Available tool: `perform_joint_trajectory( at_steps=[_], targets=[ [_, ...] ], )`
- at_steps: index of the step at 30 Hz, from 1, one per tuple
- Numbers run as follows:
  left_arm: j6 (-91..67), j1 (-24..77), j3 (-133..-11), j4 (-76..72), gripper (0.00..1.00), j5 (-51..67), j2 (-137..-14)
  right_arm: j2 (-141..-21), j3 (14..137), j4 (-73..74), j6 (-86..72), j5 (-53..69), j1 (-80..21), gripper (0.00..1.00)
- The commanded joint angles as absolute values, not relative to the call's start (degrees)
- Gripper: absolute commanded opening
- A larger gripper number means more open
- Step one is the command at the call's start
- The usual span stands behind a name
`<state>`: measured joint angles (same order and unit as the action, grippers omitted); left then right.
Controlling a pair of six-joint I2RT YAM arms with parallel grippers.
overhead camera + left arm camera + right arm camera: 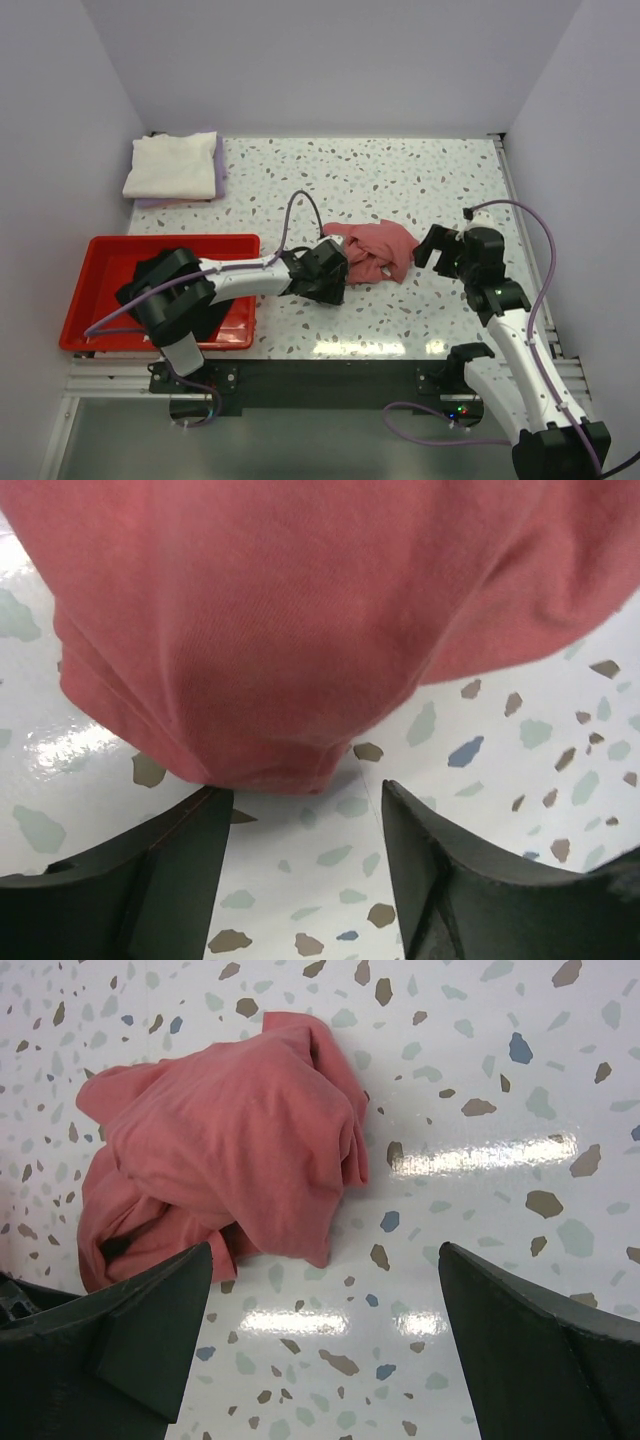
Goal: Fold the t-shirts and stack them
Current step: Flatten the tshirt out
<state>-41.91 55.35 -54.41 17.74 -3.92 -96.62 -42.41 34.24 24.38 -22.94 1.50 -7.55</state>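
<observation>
The crumpled red shirt (372,252) sits on the table (400,170) between the left gripper (308,815) and right gripper (325,1260), both open and holding nothing. Each should pinch just one edge, then pull the cloth flat. Only the top view shows the folded white shirt (170,165) far left.

One camera looks down from high behind, while each wrist camera looks past its own fingers (150,880) at the same salmon t-shirt (230,1140), the left far nearer.
</observation>
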Motion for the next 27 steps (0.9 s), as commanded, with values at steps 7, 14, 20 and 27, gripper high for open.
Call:
perform_joint_trajectory(
  at_steps=[7, 14, 20, 27],
  targets=[
    [-49.6, 57.6, -63.3, 30.2, 0.48, -17.2, -105.7, -41.9, 34.2, 22.1, -22.8, 1.7, -7.5, 0.99],
    [-50.6, 57.7, -67.5, 34.6, 0.11, -20.3, -111.0, -43.6, 34.6, 22.2, -22.9, 2.0, -7.5, 0.99],
    [-52.0, 57.7, -66.3, 35.5, 0.0, -25.5, -105.3, -42.7, 34.2, 21.7, -22.6, 2.9, -7.4, 0.99],
    [-54.1, 55.6, -61.5, 35.6, 0.0, -29.9, -92.2, -48.6, 33.6, 17.0, -18.0, 15.5, -7.6, 0.99]
  ],
)
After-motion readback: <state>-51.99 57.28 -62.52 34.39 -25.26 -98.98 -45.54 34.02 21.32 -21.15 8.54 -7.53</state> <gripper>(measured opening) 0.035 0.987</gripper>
